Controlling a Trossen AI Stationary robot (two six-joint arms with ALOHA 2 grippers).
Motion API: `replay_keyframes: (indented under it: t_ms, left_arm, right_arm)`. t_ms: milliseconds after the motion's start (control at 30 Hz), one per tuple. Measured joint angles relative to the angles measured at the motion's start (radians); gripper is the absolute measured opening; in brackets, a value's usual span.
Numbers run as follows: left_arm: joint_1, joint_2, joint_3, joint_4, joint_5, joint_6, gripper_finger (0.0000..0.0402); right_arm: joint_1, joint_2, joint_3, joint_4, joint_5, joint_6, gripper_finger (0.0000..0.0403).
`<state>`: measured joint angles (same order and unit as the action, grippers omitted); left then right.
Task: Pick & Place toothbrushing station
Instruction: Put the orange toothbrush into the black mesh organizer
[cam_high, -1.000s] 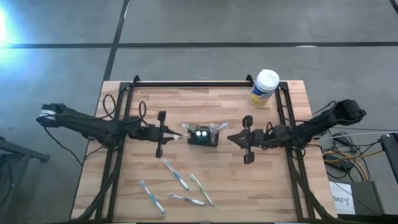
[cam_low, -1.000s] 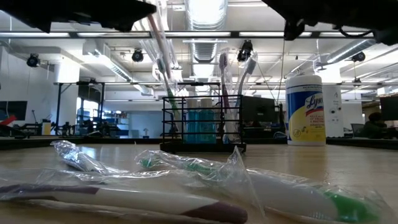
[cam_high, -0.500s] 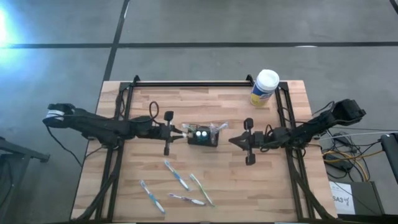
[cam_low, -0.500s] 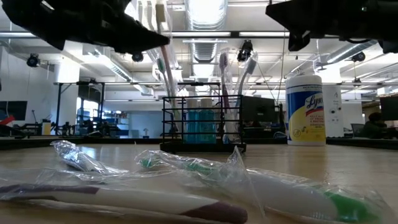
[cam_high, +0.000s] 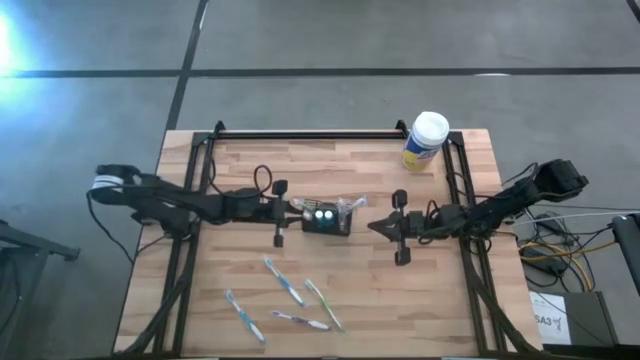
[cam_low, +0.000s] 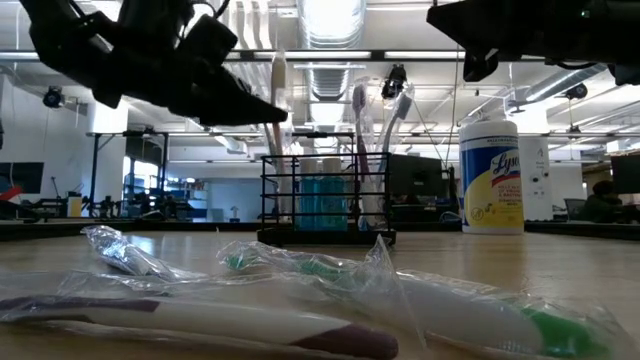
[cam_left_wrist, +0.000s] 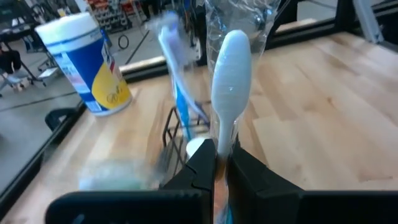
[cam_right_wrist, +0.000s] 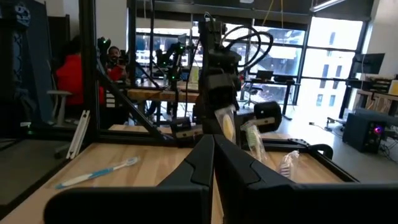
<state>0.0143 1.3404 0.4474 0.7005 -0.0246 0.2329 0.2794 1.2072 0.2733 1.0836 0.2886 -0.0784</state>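
- The left gripper (cam_high: 291, 208) hovers just at nine o'clock of the toothbrushing station (cam_high: 327, 218), a black mesh holder near the middle of the table (cam_high: 440, 290); its jaws are clenched on a wrapped toothbrush (cam_left_wrist: 230, 102) held upright, brush head up.
- The right gripper (cam_high: 375, 226) waits at three o'clock of the holder, well clear of it, jaws pressed together on nothing.
- The holder already carries several brushes standing in it (cam_low: 360, 150), so the loading looks partly done; the held brush is judged not yet seated.
- Four loose toothbrushes (cam_high: 283, 280) lie at six o'clock of the holder, near the table's front edge, apparently left to be picked.
- A wipes canister (cam_high: 426, 141) stands at the holder's two o'clock, untouched.
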Motion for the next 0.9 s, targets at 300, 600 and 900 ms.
replay_keyframes:
  t_ms: [300, 600, 900]
  left_arm:
    - [0.013, 0.091, -0.031, 0.112, 0.000, -0.035, 0.0031]
    - [0.013, 0.065, -0.033, 0.103, 0.003, -0.128, 0.0083]
    - [0.011, 0.034, -0.033, 0.100, 0.012, -0.155, 0.0152]
  right_arm:
    - [0.000, 0.000, 0.000, -0.001, 0.000, 0.000, 0.0008]
    - [0.000, 0.000, 0.000, -0.002, 0.000, 0.000, 0.0008]
    - [0.000, 0.000, 0.001, -0.003, 0.000, 0.000, 0.0008]
